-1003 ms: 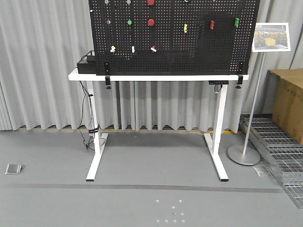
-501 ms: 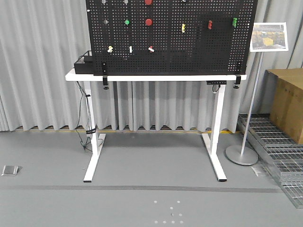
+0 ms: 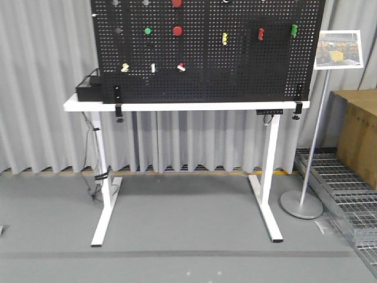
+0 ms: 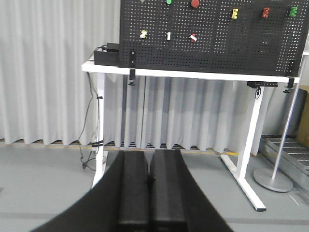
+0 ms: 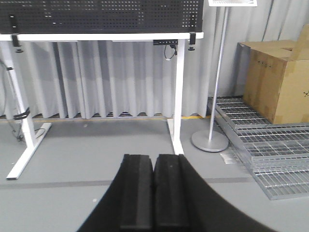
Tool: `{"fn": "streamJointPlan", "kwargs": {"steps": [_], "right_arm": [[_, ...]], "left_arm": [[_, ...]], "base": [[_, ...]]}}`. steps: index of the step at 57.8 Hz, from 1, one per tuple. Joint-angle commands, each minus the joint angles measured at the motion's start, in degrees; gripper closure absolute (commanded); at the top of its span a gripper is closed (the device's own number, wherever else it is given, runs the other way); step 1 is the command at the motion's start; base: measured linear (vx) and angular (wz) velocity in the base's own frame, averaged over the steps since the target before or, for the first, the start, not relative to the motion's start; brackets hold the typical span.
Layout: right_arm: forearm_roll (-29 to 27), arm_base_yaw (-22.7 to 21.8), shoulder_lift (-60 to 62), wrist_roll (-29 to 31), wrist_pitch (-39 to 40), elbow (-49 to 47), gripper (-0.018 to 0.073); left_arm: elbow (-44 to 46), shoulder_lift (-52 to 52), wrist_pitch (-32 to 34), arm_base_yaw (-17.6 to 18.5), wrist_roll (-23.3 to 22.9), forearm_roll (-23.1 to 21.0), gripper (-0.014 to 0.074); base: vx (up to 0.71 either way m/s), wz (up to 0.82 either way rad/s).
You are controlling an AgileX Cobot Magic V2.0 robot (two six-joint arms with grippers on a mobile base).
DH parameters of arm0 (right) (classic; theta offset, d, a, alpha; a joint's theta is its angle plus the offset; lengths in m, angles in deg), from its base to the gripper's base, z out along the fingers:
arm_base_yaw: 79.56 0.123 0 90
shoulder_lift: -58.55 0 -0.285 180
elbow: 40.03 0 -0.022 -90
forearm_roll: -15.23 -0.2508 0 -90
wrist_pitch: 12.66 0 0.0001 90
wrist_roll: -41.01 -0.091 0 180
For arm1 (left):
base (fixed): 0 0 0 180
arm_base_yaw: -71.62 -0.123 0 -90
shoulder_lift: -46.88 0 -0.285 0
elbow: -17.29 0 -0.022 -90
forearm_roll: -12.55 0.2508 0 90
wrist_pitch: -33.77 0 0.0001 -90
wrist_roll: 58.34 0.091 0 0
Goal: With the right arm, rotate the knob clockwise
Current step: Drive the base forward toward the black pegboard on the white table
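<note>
1. A grey curtain (image 3: pixel 47 88) hangs behind everything
2. The black pegboard (image 3: pixel 206 59) stands upright on the white desk (image 3: pixel 194 107)
3. A cardboard box (image 3: pixel 358 130) sits on the floor to the right of the desk, with a sign stand (image 3: pixel 337 49) between them
4. The left claw (image 4: pixel 148 157) has its pads pressed together on nothing, well apart from the pegboard
5. The right claw (image 5: pixel 153 159) is likewise pressed together and bare, low before the desk
6. The red knob (image 3: pixel 177 30) sits untouched on the pegboard's upper left part, a smaller green knob (image 3: pixel 147 30) beside it; which one the task means I cannot tell
</note>
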Motion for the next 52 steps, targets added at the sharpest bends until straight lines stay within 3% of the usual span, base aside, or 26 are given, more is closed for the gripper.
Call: {"fn": "streamJointPlan", "kwargs": {"steps": [1, 52], "right_arm": [[0.64, -0.37, 0.53, 0.1, 4.62, 0.3, 0.0568], [0.64, -0.37, 0.53, 0.1, 4.73, 0.3, 0.0568]], "left_arm": [[-0.75, -0.2, 4.72, -0.15, -0.55, -0.45, 0.0603], [-0.75, -0.2, 4.72, -0.15, -0.55, -0.45, 0.0603]], "base": [[0.4, -0.12], [0.5, 0.02]]}}
